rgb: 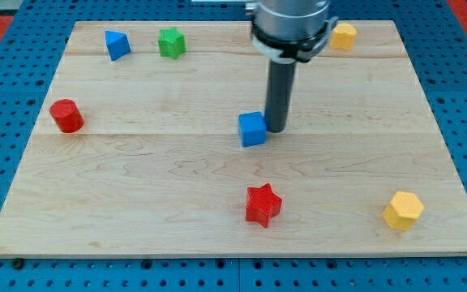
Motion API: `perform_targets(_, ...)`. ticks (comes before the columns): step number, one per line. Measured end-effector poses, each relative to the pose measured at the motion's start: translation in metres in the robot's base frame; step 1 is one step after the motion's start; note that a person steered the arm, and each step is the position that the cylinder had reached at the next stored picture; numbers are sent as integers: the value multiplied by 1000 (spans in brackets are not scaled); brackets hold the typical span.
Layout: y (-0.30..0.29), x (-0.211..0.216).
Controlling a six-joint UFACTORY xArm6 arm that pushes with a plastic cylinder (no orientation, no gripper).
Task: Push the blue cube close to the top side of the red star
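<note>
Rod-ended arm, no pincer to open or close; my tip (276,129) touches blue cube (252,129)'s right side; bare board separates cube from red star (263,204) below.

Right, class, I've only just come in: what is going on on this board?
A robot arm is pushing blocks across a wooden board with a dark rod. My tip sits right against the blue cube, on the cube's right in the view. The red star lies below the cube, towards the view's bottom, with a clear gap between them, so the cube is not yet beside the star's top side. The other blocks sit apart near the edges, untouched.
</note>
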State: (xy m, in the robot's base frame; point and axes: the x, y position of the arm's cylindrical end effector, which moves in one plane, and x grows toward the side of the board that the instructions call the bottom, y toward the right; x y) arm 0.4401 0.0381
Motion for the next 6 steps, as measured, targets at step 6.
perform_targets(6,-66,44)
